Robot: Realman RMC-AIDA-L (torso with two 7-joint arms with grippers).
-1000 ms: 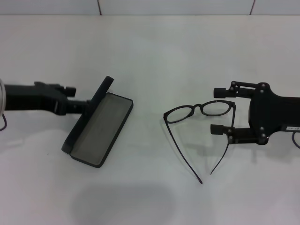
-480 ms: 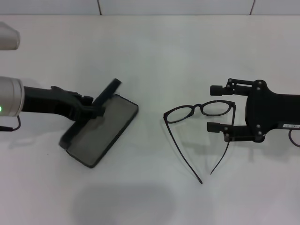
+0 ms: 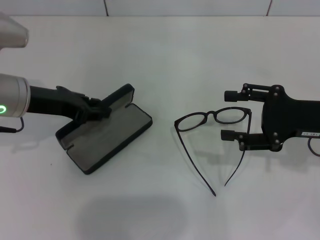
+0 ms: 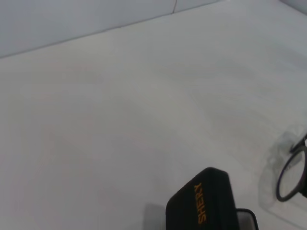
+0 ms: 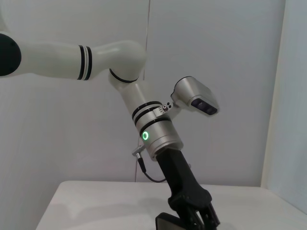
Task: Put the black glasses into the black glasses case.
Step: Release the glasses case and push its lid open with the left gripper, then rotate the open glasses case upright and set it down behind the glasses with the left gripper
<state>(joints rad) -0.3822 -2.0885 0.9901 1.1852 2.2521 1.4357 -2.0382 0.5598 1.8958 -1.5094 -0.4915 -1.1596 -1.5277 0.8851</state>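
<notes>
The black glasses point(image 3: 212, 118) lie on the white tabletop point(image 3: 165, 55), right of centre in the head view, lenses toward the far side and both temple arms unfolded, reaching toward the robot. They are outside the case and nothing grips them, so the main step, getting them into the case, is not yet done.

The black glasses case point(image 3: 106, 132) lies well apart from them on the robot's left, open, its greyish lining facing up and its lid raised along the far-left edge. The opening part looks done, or nearly so.

The left end effector point(image 3: 95, 110) is at the case's lid edge and seems clenched on it, though the contact is small in the head view; the left wrist view shows the lid's outside with orange lettering. The right end effector point(image 3: 235, 114) hovers just beside the right lens with its fingers spread apart, one beyond the frame and one nearer the robot over the right temple, holding nothing.

What is left, as I judge it: grasp the glasses, carry them across, and lay them on the lining; the spread temples may need folding to fit.

Count: one pair of glasses, one case, two end effectors.
</notes>
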